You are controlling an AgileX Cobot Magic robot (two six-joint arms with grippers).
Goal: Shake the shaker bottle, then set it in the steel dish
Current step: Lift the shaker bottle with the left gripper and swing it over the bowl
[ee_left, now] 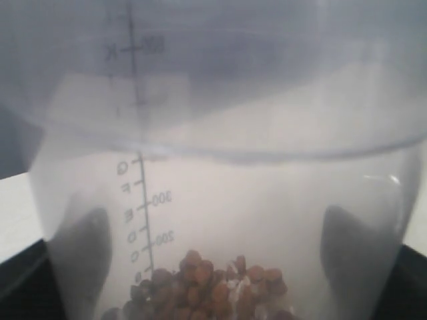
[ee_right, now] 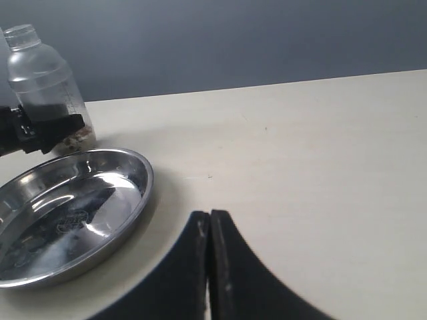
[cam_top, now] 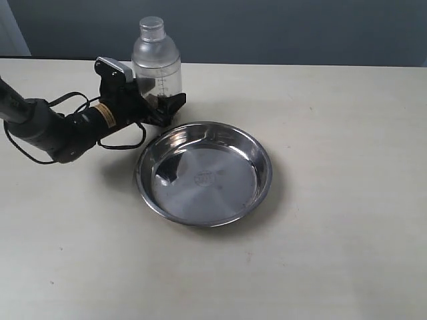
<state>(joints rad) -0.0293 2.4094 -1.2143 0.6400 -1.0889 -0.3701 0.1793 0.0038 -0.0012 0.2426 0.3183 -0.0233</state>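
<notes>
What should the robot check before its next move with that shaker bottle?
1. Left hand around the shaker bottle: ok. The left wrist view shows dark fingers on both sides of its lower body.
2. Grip firm enough for shaking: cannot tell.
3. Cap on the domed top: ok. Whether it is tight: cannot tell.
4. Bottle upright, granules settled at the bottom: ok.
5. Steel dish ready to receive the bottle: ok. Nothing lies in it, and it is wider than the bottle.
6. Right hand out of the way: ok. It is shut, apart from the dish and bottle.
</notes>
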